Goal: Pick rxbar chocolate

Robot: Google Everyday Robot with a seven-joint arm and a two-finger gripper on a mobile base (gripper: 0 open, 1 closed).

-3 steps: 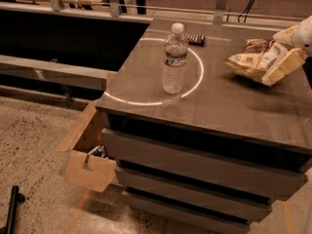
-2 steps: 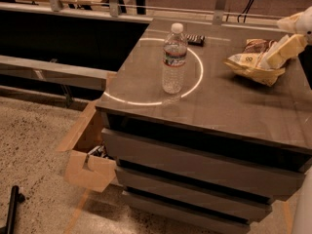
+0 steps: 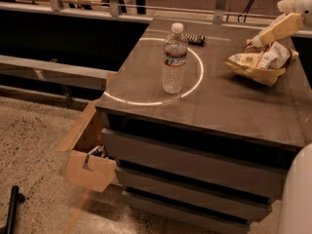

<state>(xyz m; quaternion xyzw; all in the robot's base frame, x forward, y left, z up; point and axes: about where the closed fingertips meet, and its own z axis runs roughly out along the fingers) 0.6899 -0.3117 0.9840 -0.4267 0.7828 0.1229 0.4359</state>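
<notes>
At the far left we see a cardboard box [image 3: 90, 165] on the floor against the drawer cabinet [image 3: 234, 108]. On the cabinet top a water bottle [image 3: 174, 58] stands upright inside a pale ring [image 3: 200, 74]. Just behind it, near the far edge, lies the rxbar chocolate [image 3: 196, 39], flat and apart from the bottle. Further right sit the crumpled yellow-and-white snack bags [image 3: 261, 62]. Above them, at the upper right, the gripper [image 3: 263, 37] reaches down to the bags' top, well away from the bar; it is open.

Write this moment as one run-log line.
gripper: by snack bags, far right | rxbar chocolate: on table behind water bottle, not grasped
</notes>
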